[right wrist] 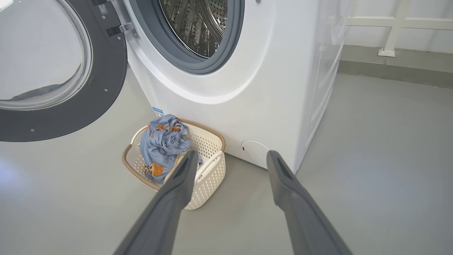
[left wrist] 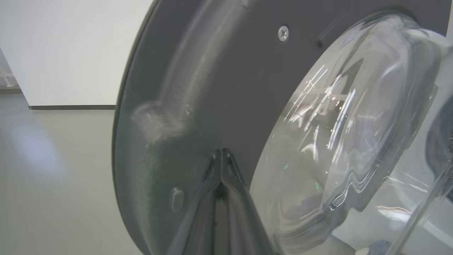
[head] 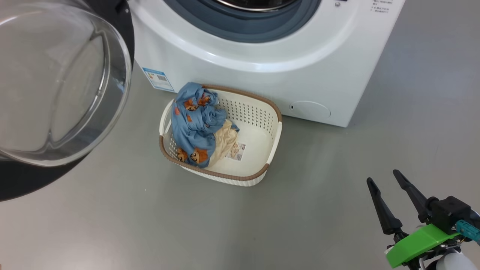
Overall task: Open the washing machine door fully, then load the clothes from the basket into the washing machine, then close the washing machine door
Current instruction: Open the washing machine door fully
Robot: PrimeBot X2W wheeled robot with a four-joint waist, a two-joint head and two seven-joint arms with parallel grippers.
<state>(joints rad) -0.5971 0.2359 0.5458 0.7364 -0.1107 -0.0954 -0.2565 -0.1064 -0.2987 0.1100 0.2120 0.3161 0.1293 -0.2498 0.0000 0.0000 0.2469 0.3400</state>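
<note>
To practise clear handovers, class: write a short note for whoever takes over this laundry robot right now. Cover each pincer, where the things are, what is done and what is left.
Left pincer: shut, holding nothing, tips at the dark inner rim of the door; contact unclear.
Right pincer: open, empty, over the floor to the right of the basket.
Things: clothes piled in the basket's left half; the basket sits on the floor in front of the washing machine.
Done: door swung wide open.
Left: load the clothes, then close the door.
</note>
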